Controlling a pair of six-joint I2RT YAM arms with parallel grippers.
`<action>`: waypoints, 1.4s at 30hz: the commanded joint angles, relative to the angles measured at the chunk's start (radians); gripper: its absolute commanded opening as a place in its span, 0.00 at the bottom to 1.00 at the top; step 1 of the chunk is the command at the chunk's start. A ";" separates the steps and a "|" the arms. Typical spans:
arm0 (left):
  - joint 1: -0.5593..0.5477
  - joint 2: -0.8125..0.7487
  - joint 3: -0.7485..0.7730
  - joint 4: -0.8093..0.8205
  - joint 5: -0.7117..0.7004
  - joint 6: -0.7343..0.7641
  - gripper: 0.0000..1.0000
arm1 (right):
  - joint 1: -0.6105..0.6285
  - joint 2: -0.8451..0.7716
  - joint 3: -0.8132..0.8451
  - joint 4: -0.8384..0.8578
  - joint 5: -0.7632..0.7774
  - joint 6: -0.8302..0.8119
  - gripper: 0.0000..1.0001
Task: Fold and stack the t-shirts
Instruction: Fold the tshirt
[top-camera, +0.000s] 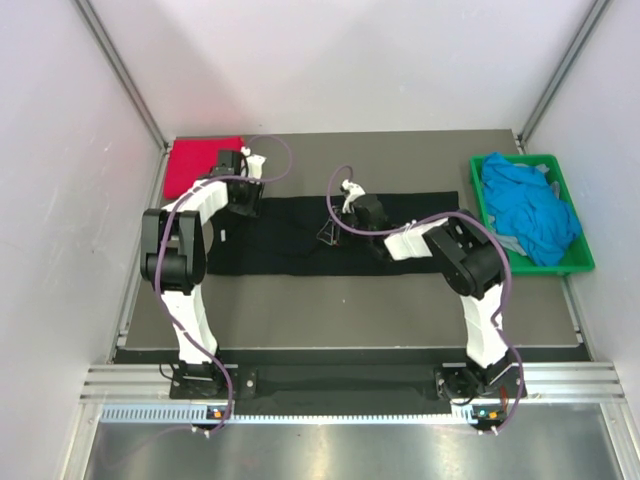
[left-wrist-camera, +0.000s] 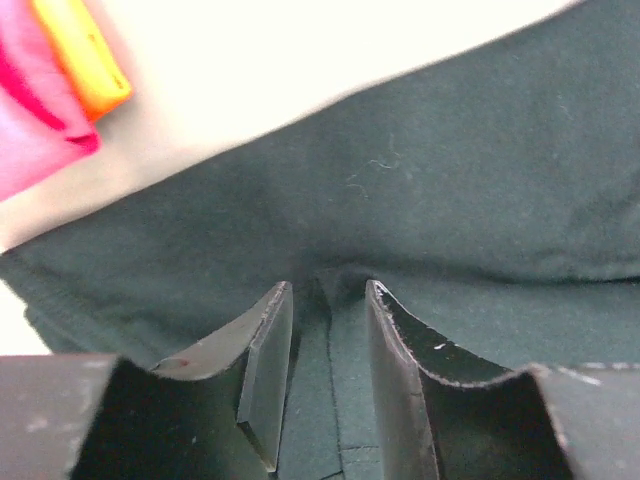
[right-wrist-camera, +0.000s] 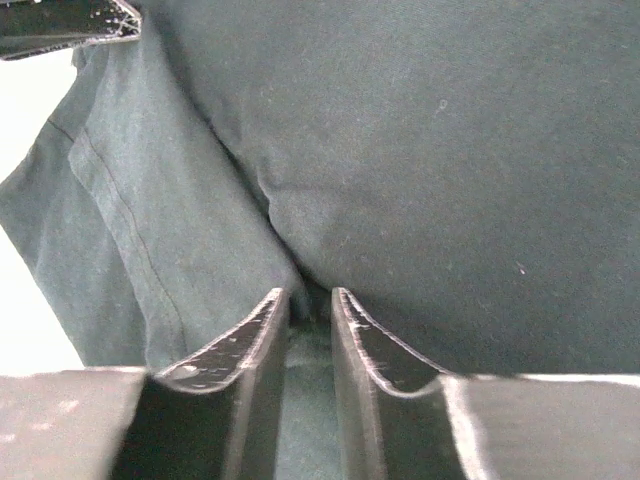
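Note:
The black t-shirt (top-camera: 290, 232) lies as a long flat band across the middle of the table. My left gripper (top-camera: 248, 205) sits low over its left far corner, jaws apart, with a fold of the black cloth (left-wrist-camera: 450, 180) lying in the gap of the gripper (left-wrist-camera: 328, 290). My right gripper (top-camera: 335, 230) rests on the band's middle, jaws a little apart over a ridge of the cloth (right-wrist-camera: 420, 150), fingertips of the gripper (right-wrist-camera: 310, 295) at the crease. A magenta-red t-shirt (top-camera: 200, 165) lies folded at the far left corner, an orange one (left-wrist-camera: 85, 50) edging it.
A green crate (top-camera: 582, 266) at the far right holds bright blue t-shirts (top-camera: 530, 210) in a heap. White walls and metal posts close in the table on three sides. Both arm bases stand at the near edge.

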 joint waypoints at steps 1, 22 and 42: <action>-0.012 -0.046 0.054 -0.015 -0.052 -0.040 0.41 | -0.012 -0.099 0.032 -0.041 0.027 -0.007 0.28; 0.108 -0.405 -0.254 -0.221 -0.172 -0.536 0.35 | 0.049 -0.232 -0.081 -0.177 -0.030 0.097 0.00; 0.147 -0.434 -0.506 -0.044 -0.337 -0.738 0.33 | 0.114 -0.091 -0.066 -0.200 0.010 0.099 0.00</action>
